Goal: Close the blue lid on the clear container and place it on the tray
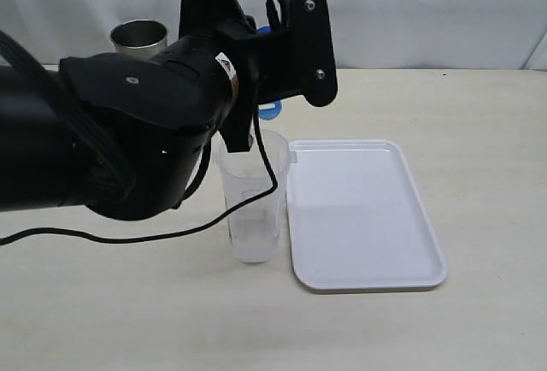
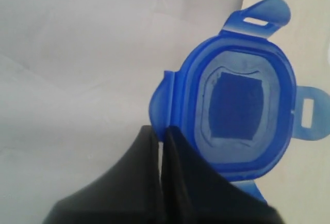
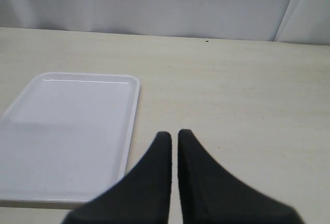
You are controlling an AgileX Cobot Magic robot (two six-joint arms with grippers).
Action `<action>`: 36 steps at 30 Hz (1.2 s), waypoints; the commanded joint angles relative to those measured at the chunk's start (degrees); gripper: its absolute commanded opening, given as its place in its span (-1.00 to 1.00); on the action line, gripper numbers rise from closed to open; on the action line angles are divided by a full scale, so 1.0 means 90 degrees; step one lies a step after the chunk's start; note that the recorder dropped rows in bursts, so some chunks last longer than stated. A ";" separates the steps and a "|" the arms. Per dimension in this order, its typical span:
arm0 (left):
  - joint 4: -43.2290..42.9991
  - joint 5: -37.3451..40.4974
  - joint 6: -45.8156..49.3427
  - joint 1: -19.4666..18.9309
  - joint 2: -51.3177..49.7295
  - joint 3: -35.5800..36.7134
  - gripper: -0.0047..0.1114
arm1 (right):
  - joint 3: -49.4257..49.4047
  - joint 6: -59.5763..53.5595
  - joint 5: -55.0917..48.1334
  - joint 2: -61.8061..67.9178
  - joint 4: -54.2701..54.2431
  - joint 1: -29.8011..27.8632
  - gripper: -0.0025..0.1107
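The blue lid (image 2: 234, 105) hangs in the air with its underside toward the left wrist camera. My left gripper (image 2: 161, 131) is shut on one of its side flaps. In the exterior view only a bit of the blue lid (image 1: 267, 111) shows behind the left arm, just above the rim of the clear container (image 1: 253, 209). The container stands upright and open on the table, touching the left edge of the white tray (image 1: 363, 209). My right gripper (image 3: 174, 133) is shut on nothing, well above bare table beside the tray (image 3: 67, 126).
A grey steel cup (image 1: 139, 38) stands at the back left, partly behind the left arm. The arm's black cable (image 1: 128, 236) loops down in front of the container. A white curtain backs the table.
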State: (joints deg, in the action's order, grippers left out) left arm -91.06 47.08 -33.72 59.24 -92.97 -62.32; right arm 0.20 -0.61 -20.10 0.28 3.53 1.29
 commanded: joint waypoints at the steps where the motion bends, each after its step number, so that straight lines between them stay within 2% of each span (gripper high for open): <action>1: -0.0259 -0.0111 -0.0427 -0.0356 -0.0039 0.0005 -0.92 | -0.0022 0.0021 0.0028 -0.0031 -0.0011 -0.0051 -0.88; 4: -0.0141 -0.0097 -0.0448 -0.0470 -0.0039 0.0005 -0.92 | -0.0022 0.0021 0.0028 -0.0031 -0.0011 -0.0051 -0.88; 10: -0.0324 -0.0299 -0.0561 -0.0435 -0.0039 0.0485 -0.92 | -0.0022 0.0021 0.0028 -0.0031 -0.0011 -0.0051 -0.88; 12: -0.0519 -0.0060 -0.0799 -0.0435 -0.0039 0.0555 -0.92 | -0.0022 0.0021 0.0028 -0.0031 -0.0011 -0.0051 -0.88; 17: -0.0439 -0.0297 -0.0858 -0.0423 -0.0039 0.0555 -0.92 | -0.0022 0.0021 0.0028 -0.0031 -0.0011 -0.0051 -0.88; 21: -0.0516 -0.0287 -0.0815 -0.0139 -0.0039 0.0555 -0.92 | -0.0022 0.0021 0.0028 -0.0031 -0.0011 -0.0051 -0.88; 28: -0.0459 0.0021 -0.0728 -0.0111 -0.0024 0.0555 -0.92 | -0.0022 0.0021 0.0028 -0.0031 -0.0011 -0.0051 -0.88; 36: -0.0528 0.0327 -0.0399 0.0354 -0.0024 0.0555 -0.92 | -0.0022 0.0021 0.0028 -0.0031 -0.0023 -0.0051 -0.88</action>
State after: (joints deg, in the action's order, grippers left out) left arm -95.26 47.71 -37.94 61.07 -93.52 -57.41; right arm 0.20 -0.61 -20.10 0.28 3.53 1.29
